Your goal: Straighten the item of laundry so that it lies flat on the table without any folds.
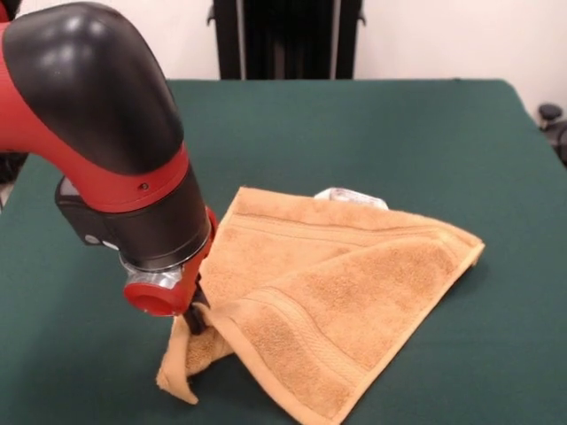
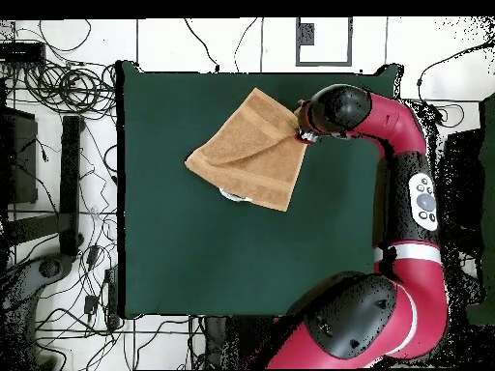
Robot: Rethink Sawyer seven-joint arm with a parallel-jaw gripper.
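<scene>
The golden-tan towel [image 1: 337, 292] lies on the dark green table [image 1: 372, 124], folded over itself into a rough triangle, with band stripes showing near its hems. A white tag [image 1: 350, 197] peeks out at its far edge. My gripper [image 1: 197, 317] is at the towel's left corner, shut on a bunched bit of it, with the cloth drooping below. In the overhead view the towel [image 2: 247, 153] lies near the table's far edge and the gripper [image 2: 300, 133] is at its right corner.
The arm's big black and red wrist [image 1: 115, 133] hangs over the table's left part in the front view. Dark furniture [image 1: 288, 35] stands behind the table. Cables and equipment [image 2: 58, 145] lie on the floor beside the table [image 2: 193, 251].
</scene>
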